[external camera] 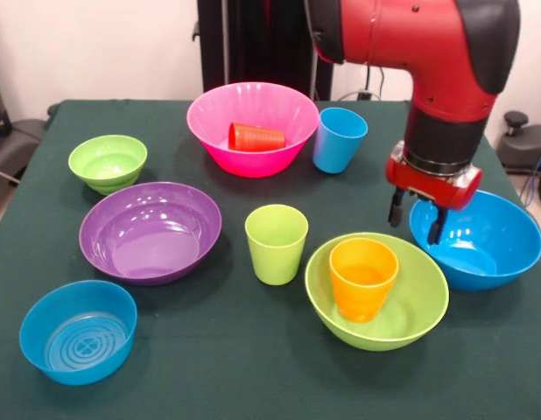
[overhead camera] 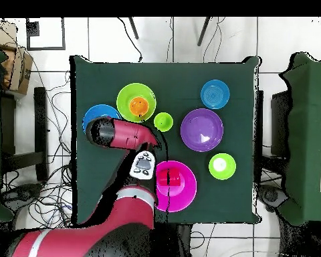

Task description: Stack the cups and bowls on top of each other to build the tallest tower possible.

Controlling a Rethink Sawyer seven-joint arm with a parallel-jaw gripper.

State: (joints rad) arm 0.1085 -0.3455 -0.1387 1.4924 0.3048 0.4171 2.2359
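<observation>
From the front, the red and black gripper (external camera: 417,220) hangs with its two dark fingers spread, straddling the near-left rim of the large glossy blue plastic bowl (external camera: 481,241); they appear to close on nothing yet. Just beside that bowl sits the large lime green plastic bowl (external camera: 402,306) with the orange tapered plastic cup (external camera: 363,278) standing upright inside it, the start of a tower. All these pieces look light, stiff and slick, so a thin rim is the likely place to pinch, and a bowl may tilt or slip when lifted by one edge. The lime green cup (external camera: 276,243) stands alone at centre; the light blue cup (external camera: 339,139) stands just beside the large pink bowl (external camera: 253,127), which holds the red cup (external camera: 256,136) lying on its side. The purple bowl (external camera: 151,231), the small lime green bowl (external camera: 108,162) and the small blue bowl with a ringed base (external camera: 78,331) stand apart to the left.

From overhead, the arm (overhead camera: 123,137) covers most of the large blue bowl, the gripper and the light blue cup.
</observation>
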